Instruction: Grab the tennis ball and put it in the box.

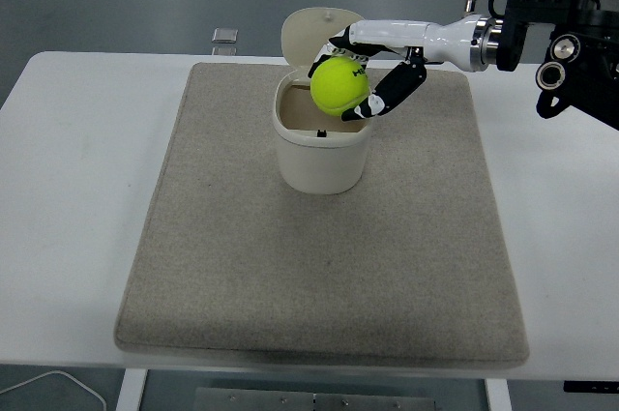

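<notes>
A wide white counter (87,189) carries a large rectangular beige felt mat (319,266). On the far middle of the mat stands a cream plastic box (322,152), rounded and open at the top, its hinged lid (311,32) tipped up and back on the far side.

The robot's right arm, white and black, reaches in from the right edge. Its right hand (372,68) is clasped around a bright yellow-green tennis ball (340,86), fingers over the top and thumb beneath on the right. The ball hangs just above the box's opening, towards its far right rim, not yet inside.

This looks like the placing step. The next move likely calls for centring the ball over the opening, lowering slightly and releasing.

The ball is round, with no long axis. The box opens upward.
</notes>
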`<state>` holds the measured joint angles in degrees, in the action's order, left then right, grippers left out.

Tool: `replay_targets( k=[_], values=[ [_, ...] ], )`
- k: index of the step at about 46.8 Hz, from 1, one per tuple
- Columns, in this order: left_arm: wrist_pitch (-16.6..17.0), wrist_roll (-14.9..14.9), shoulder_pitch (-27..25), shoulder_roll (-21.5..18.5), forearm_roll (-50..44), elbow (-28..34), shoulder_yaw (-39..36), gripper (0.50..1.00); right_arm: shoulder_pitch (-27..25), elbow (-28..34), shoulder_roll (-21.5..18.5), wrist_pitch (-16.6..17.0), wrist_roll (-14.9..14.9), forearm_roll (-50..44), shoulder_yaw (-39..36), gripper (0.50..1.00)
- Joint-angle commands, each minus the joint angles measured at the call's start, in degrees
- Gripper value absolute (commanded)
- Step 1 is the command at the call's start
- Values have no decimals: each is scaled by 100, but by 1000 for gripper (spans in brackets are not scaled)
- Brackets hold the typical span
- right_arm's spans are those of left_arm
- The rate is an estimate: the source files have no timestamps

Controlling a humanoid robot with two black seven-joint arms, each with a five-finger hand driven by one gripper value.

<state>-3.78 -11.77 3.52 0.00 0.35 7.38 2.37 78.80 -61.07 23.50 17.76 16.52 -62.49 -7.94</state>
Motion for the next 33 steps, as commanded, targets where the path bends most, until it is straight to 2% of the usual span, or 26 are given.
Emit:
replay_targets(
  k=[1,2,12,18,23,33],
  values=[
    [0,-1,0,0,0,0,0,992,-14,-1,-65,-71,0,9,46,539],
    [0,-1,0,0,0,0,0,992,-5,-1,-74,-88,0,9,73,543],
    [0,-1,0,0,0,0,0,992,-14,-1,-91,-159,0,61,108,748],
    [0,-1,0,0,0,0,0,992,-14,-1,-91,-159,0,79,108,829],
    [0,-1,0,0,0,0,0,992,-14,-1,-91,-150,0,79,108,856],
    [0,-1,0,0,0,0,0,992,-31,-1,-91,-141,0,44,126,858]
  ],
)
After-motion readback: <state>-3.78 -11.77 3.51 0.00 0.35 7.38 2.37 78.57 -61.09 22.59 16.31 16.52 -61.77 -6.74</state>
